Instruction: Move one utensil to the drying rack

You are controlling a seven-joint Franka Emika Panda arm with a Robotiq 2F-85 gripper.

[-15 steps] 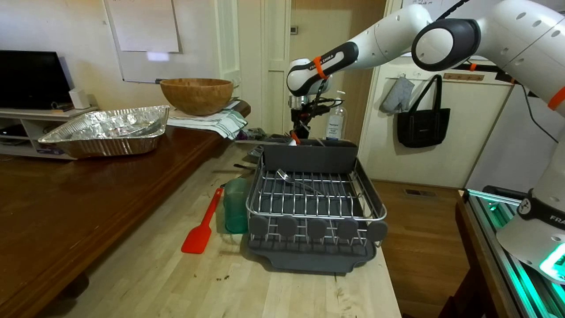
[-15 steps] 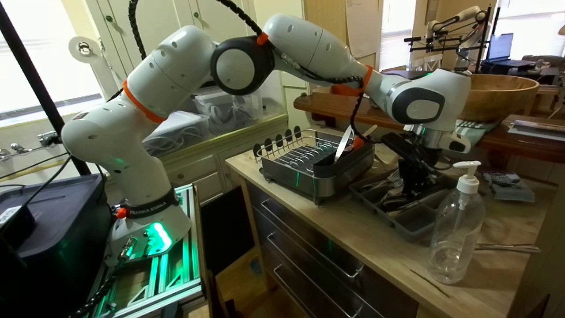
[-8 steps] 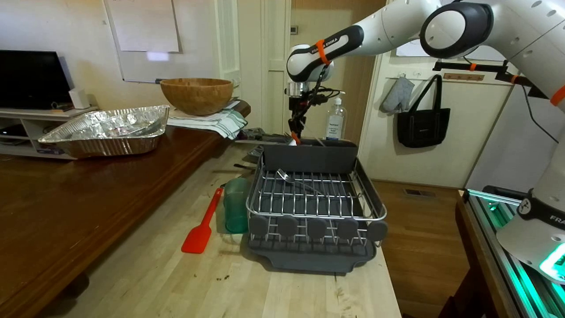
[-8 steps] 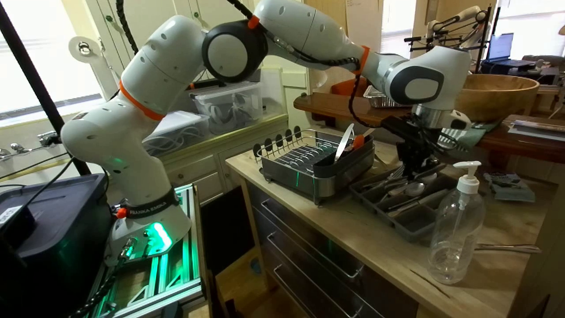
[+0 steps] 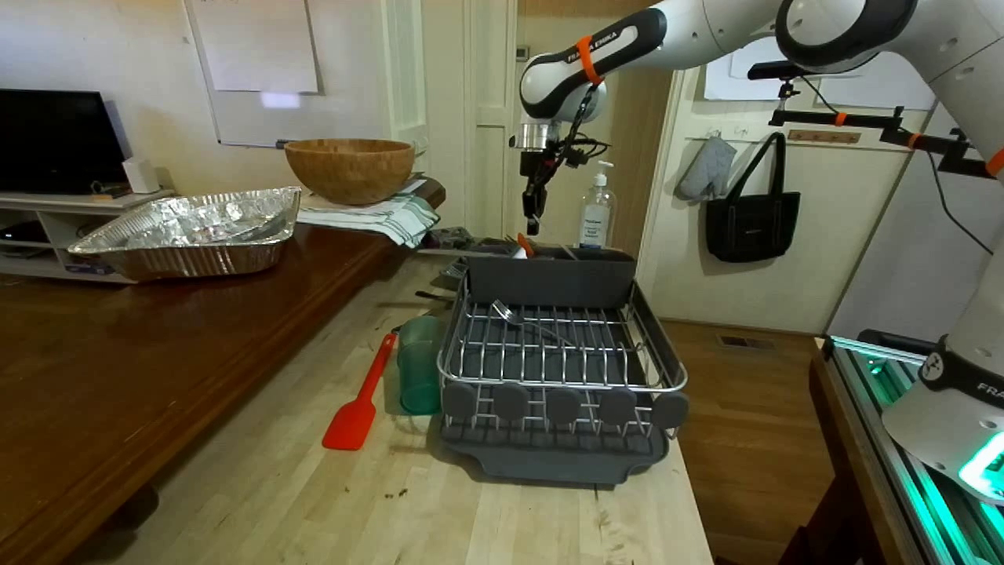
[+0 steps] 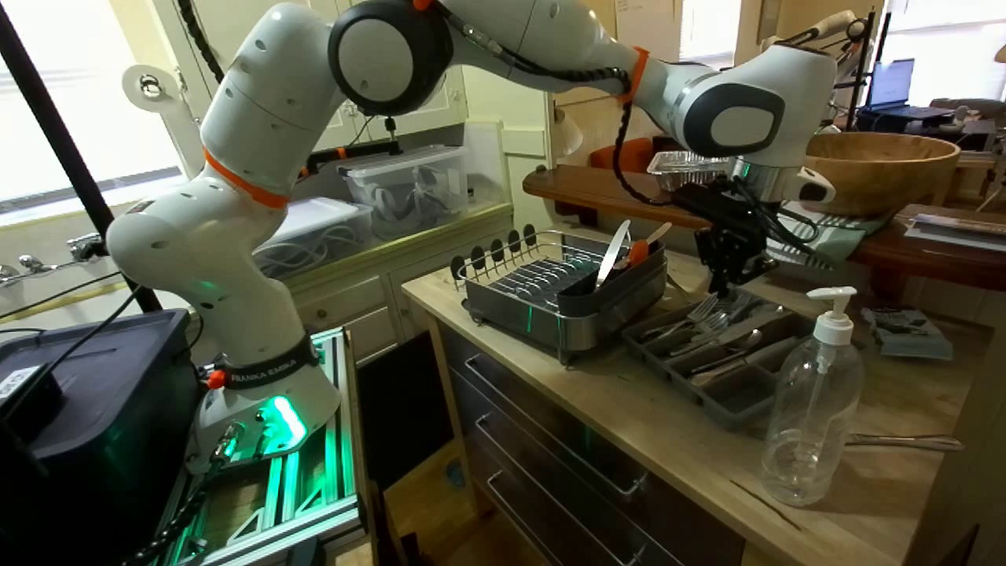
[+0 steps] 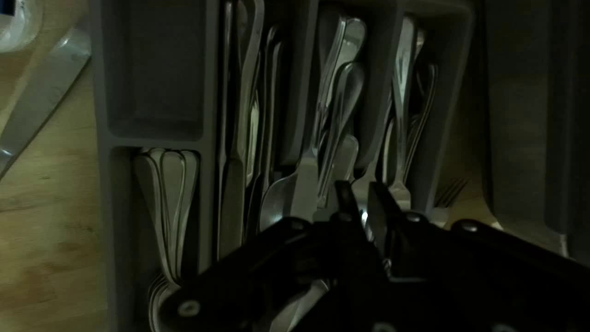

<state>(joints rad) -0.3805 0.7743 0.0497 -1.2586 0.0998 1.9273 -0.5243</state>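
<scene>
The dark grey drying rack (image 5: 561,459) stands on the counter with a fork (image 5: 527,322) across its wires; the rack also shows in an exterior view (image 6: 519,314). A grey cutlery tray (image 6: 711,410) lies beside it, holding silver spoons, forks and knives; it fills the wrist view (image 7: 156,78). I cannot pick out a thin dark stick-like utensil there. My gripper (image 7: 359,186) is partly open over the tray, with cutlery showing through the narrow gap between its fingertips. It hangs above the tray (image 6: 731,287), behind the rack in an exterior view (image 5: 533,227). Nothing held is visible.
A knife (image 6: 613,251) and an orange utensil (image 6: 637,252) stand up in the rack's holder. A soap bottle (image 6: 813,424) stands beyond the tray. A red spatula (image 5: 363,400), green cup (image 5: 418,369) and a dark handle (image 5: 434,296) lie beside the rack.
My arm has risen, lifting the gripper up out of the cutlery tray and uncovering more cutlery. The rack, the fork on it and the other objects have not moved.
</scene>
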